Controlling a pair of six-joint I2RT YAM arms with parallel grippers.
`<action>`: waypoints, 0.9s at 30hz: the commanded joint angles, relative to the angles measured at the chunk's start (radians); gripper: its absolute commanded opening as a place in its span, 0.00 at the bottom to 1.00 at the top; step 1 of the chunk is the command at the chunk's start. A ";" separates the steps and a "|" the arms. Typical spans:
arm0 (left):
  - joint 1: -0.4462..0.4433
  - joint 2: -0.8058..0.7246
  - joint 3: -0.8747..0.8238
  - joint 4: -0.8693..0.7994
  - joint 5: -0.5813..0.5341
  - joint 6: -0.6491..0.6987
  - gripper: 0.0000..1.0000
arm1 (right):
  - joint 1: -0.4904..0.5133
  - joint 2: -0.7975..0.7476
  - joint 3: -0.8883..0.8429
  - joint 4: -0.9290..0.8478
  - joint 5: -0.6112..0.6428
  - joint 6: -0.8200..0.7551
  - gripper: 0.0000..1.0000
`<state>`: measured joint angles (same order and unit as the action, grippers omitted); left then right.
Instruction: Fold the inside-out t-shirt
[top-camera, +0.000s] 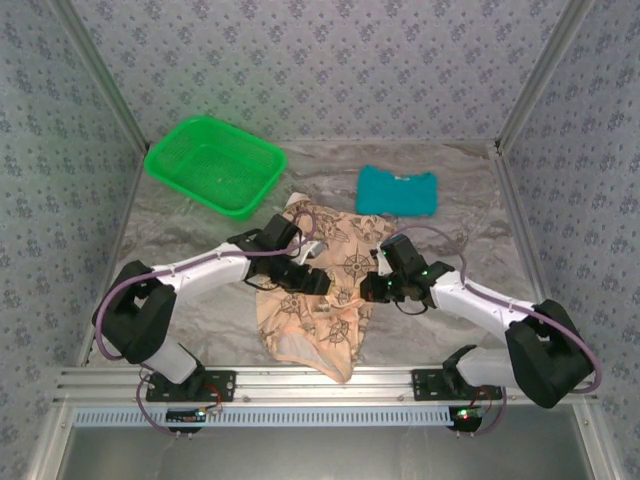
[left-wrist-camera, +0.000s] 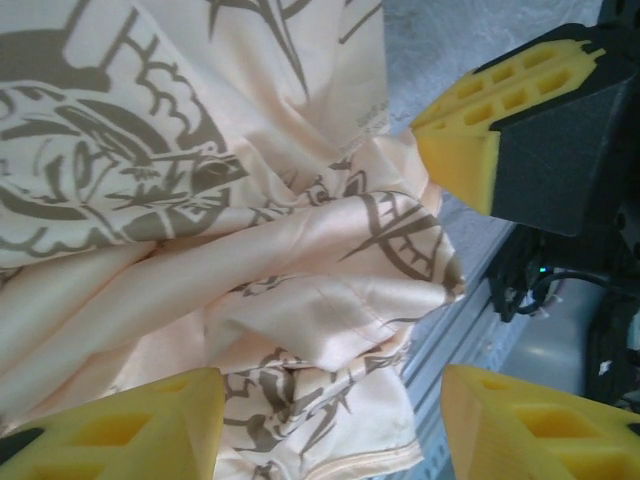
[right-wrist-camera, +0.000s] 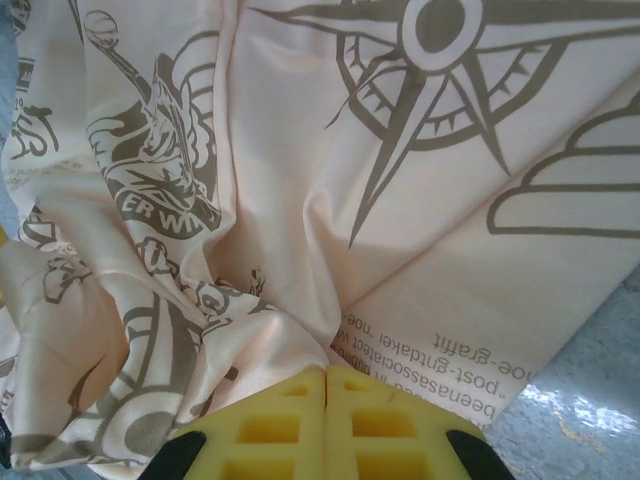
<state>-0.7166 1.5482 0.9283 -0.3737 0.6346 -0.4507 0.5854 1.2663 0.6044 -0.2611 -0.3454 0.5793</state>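
Shirt (top-camera: 330, 330) crumpled on worktop (top-camera: 200, 330) between both grippers, its middle hidden under arms. Left gripper (left-wrist-camera: 330, 400) released, fingers spread and cut off by frame edge, shirt heap between and ahead of them. Right gripper (right-wrist-camera: 328, 375) clenched on shirt fold, creases converging at tips. Small print just beside tips, upside down, partly reads "post-". Banner ahead-left reads "ER WI", rest lost in folds.
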 joint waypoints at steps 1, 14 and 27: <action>-0.006 -0.002 -0.010 -0.027 -0.045 0.064 0.61 | 0.003 0.003 0.001 0.009 -0.010 0.002 0.00; -0.021 0.110 0.049 0.029 -0.041 0.086 0.01 | -0.016 -0.018 0.001 -0.004 0.016 -0.014 0.00; 0.015 -0.073 0.048 -0.125 0.369 -0.022 0.00 | -0.042 0.159 0.083 0.038 0.161 -0.122 0.10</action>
<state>-0.6937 1.4902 0.9936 -0.4576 0.8276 -0.4316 0.5240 1.4086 0.6491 -0.2619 -0.1944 0.5232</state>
